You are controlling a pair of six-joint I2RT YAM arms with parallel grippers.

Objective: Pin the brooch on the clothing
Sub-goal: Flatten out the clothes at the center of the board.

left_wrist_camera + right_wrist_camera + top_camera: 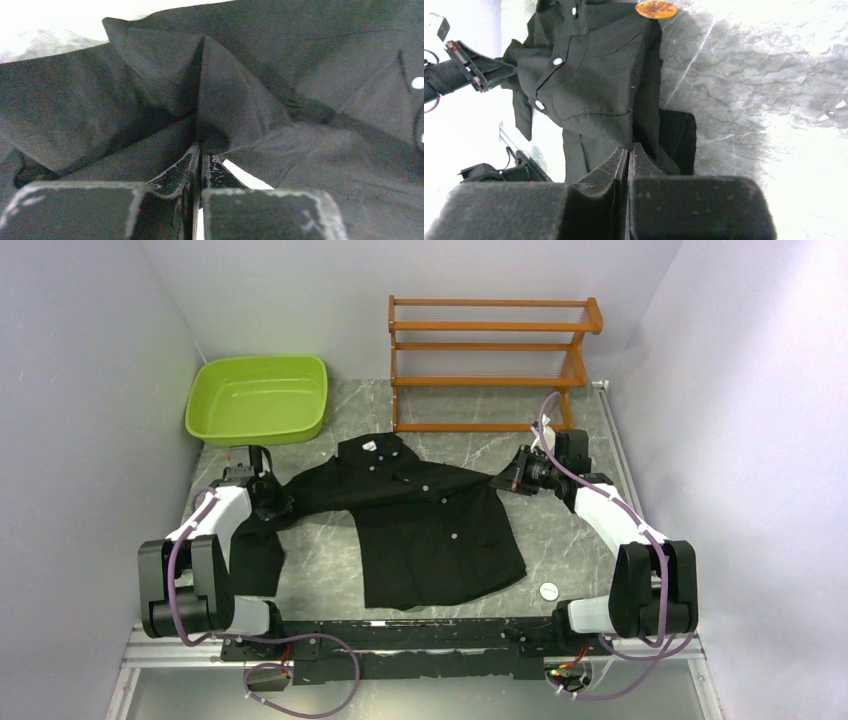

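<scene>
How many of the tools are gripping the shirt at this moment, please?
2. The left tool pinches a raised fold of the shirt on its left side; the right tool pinches it on the right, near the wooden rack.

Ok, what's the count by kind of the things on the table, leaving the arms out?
black shirt: 1
brooch: 1
green basin: 1
wooden rack: 1
Total: 4
</scene>
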